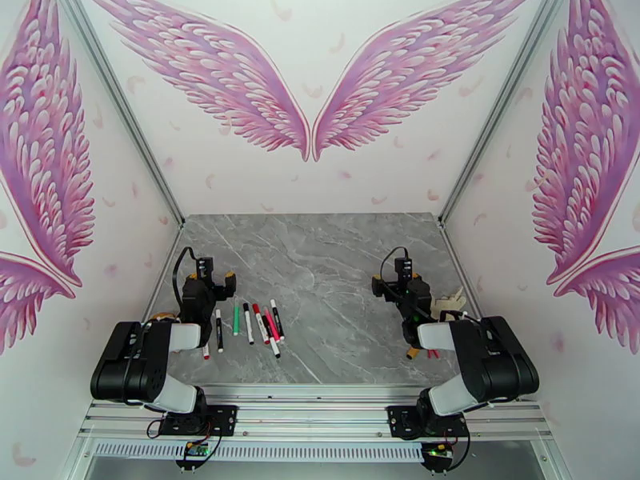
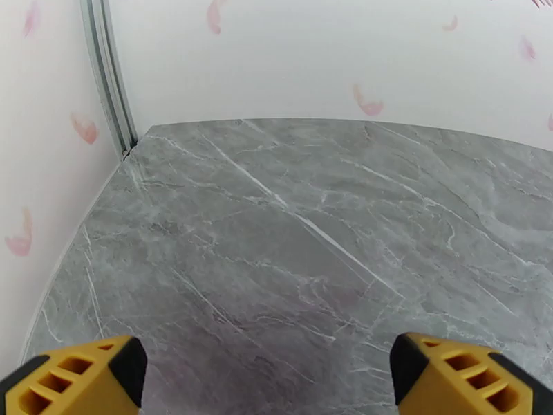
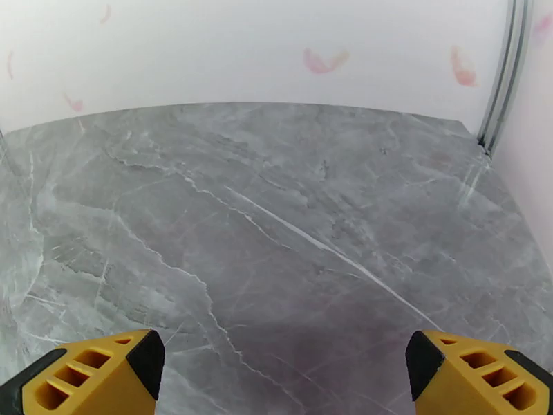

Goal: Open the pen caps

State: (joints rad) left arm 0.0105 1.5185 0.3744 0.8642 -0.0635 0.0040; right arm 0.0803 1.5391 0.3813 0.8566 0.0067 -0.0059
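Your left pincer (image 2: 269,376) and right pincer (image 3: 283,376) both stand wide open, empty. The pens (image 1: 256,322) lie crowded at four o'clock from the left pincer; you risk snagging two together.

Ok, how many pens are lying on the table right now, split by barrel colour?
White-barrelled marker pens with red or black ends: 6
Green marker pen: 1
Pink-red marker pen: 1
Total: 8. A few lie close together and look small from overhead, so treat the count as approximate.
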